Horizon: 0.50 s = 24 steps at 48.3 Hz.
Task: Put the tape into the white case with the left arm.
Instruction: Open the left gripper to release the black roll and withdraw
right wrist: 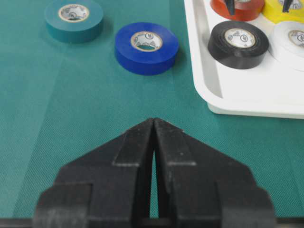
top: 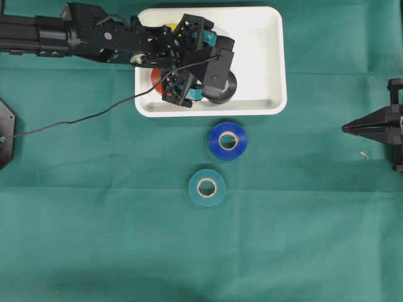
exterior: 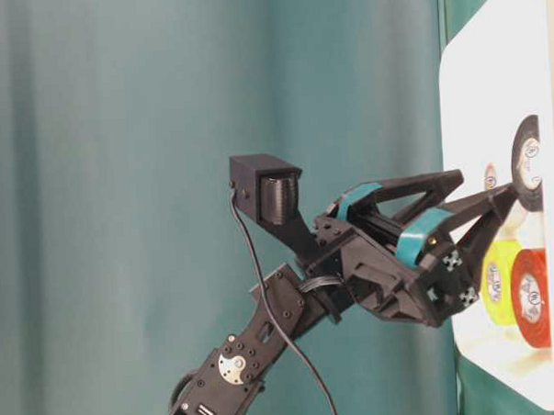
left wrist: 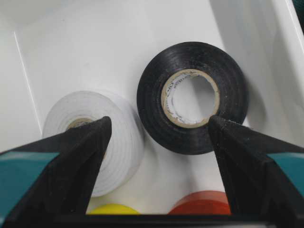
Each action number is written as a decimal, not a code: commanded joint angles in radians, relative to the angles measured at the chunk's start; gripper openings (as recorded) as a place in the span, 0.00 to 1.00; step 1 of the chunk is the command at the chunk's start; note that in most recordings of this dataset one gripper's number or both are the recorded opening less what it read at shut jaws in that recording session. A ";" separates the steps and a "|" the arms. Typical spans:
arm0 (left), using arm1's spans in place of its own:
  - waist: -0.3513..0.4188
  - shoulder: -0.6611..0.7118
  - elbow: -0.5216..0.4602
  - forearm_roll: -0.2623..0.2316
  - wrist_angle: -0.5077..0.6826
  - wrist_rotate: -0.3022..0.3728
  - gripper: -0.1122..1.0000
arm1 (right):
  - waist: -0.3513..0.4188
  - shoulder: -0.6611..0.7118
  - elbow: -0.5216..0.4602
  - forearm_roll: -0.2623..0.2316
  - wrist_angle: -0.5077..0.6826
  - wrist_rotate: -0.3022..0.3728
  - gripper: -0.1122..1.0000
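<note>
Between spread left gripper (left wrist: 156, 128) fingers: black tape (left wrist: 192, 97), apparently untouched, flat.

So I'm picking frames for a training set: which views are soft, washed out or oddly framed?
Left wrist view: the white case is bright, the white roll faint against it, and the fingers are soft.
Right wrist view: the right gripper is blurred.
Table-level view: turned sideways.
Overhead view: sharp, evenly lit.

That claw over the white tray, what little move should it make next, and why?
Probably lift straight up out of the white tray. The left claw is open, the black tape lies flat and free inside, and the blue tape and teal tape wait outside.
</note>
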 commanded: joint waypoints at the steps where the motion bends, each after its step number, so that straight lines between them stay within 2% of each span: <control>1: 0.000 -0.054 -0.006 0.000 0.000 -0.005 0.86 | 0.000 0.008 -0.011 -0.002 -0.011 0.002 0.02; 16: -0.049 -0.216 0.101 -0.006 0.006 -0.011 0.86 | -0.002 0.008 -0.009 -0.002 -0.012 0.000 0.02; 24: -0.086 -0.298 0.175 -0.006 0.006 -0.077 0.86 | 0.000 0.008 -0.009 -0.002 -0.012 0.002 0.02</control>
